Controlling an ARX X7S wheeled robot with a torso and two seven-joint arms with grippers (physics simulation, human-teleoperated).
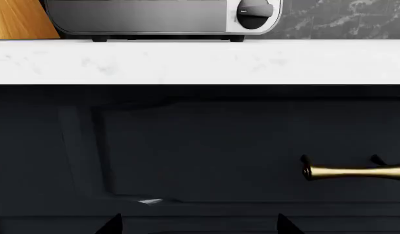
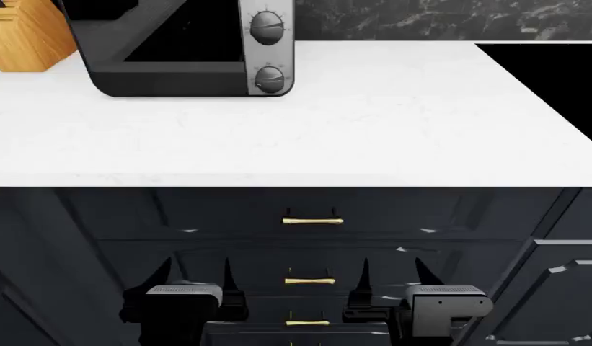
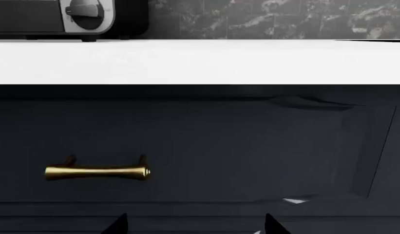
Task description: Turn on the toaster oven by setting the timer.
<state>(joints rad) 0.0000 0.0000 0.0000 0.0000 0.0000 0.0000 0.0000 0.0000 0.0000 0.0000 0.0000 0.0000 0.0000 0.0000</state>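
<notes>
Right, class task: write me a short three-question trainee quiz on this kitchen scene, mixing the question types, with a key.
1. True or false: the left gripper touches the large black rounded toaster oven.
2. How many round grey dials on its silver panel show in the head view?
3. The light wooden knife block stands on which side of the oven, seen from the head camera: A left, B right?

Key: 1 false, both the left gripper and the right gripper hang low before the dark drawers; 2 two; 3 A.

The toaster oven [image 2: 180, 72] is cropped at the head view's upper edge.
</notes>
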